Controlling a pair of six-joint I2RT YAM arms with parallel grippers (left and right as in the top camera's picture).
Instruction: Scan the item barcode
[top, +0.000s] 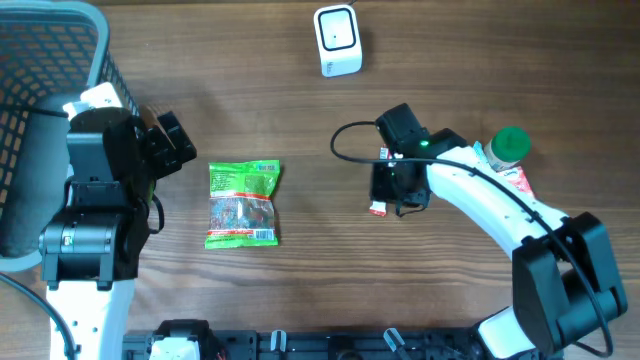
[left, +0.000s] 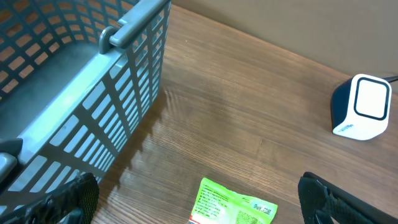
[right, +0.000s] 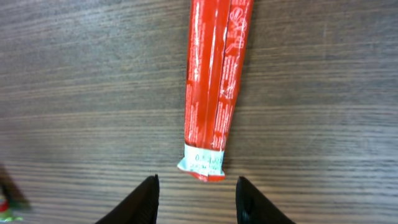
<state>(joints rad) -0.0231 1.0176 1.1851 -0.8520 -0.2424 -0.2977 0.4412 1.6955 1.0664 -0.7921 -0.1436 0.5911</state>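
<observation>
Far left: grey mesh basket (top: 105, 55). Left gripper (top: 172, 142) just beside it, its 2 fingers (left: 68, 199) spread wide, nothing between them. Green snack packet (top: 243, 203) lies flat on the wooden table (top: 300, 110), near that gripper. White scanner (top: 337, 40) stands at the far edge, centre. Right gripper (right: 196, 186) hangs over the red stick packet (right: 214, 81), which lies flat, well apart from the scanner. Fingers are apart, tips just short of the packet's sealed end (no contact visible). Green-capped bottle (top: 510, 145) sits further right.
</observation>
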